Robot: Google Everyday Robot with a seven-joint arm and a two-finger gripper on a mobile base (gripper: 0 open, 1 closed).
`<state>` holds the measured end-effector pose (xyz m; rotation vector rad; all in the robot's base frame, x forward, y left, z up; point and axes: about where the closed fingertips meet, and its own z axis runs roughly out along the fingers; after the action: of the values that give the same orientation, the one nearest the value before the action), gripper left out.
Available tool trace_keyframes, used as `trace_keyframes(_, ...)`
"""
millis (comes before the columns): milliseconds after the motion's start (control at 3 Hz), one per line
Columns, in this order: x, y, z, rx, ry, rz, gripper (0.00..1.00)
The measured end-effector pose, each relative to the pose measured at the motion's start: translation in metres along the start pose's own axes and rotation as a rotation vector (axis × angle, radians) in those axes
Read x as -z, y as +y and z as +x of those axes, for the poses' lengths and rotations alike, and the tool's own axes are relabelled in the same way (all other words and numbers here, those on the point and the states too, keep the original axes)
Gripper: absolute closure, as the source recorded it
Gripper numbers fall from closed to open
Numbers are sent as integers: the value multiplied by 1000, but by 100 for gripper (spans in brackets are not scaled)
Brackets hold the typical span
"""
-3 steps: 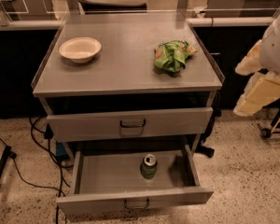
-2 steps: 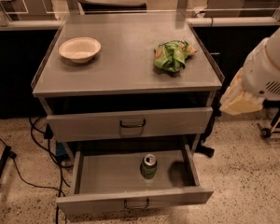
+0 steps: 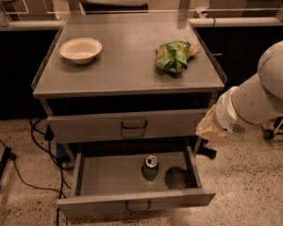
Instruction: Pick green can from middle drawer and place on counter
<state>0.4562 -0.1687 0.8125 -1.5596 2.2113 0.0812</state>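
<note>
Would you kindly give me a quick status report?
Pincer below counter, right front corner. Green can upright in open middle drawer. Nothing covering can.

Speckled terrazzo floor (image 3: 254,192), black cables (image 3: 37,138) snaking on the left, long pale bench ledge (image 3: 245,21) behind, dim warm lighting.

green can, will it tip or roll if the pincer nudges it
The green can stands upright in the middle drawer, on its flat floor, so a sideways nudge could tip it, and its round body would probably roll. Its smooth side may be slippery. The pincer hangs up to the right, apart from it.
</note>
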Motion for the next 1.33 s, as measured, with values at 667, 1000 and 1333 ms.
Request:
trace_keyframes(667,-7,-1,7,32,26,34,100)
trace_keyframes(1000,-28,-6,27,63,56,88,100)
trace_keyframes(1333,-65,-14,47,65,38,125,100)
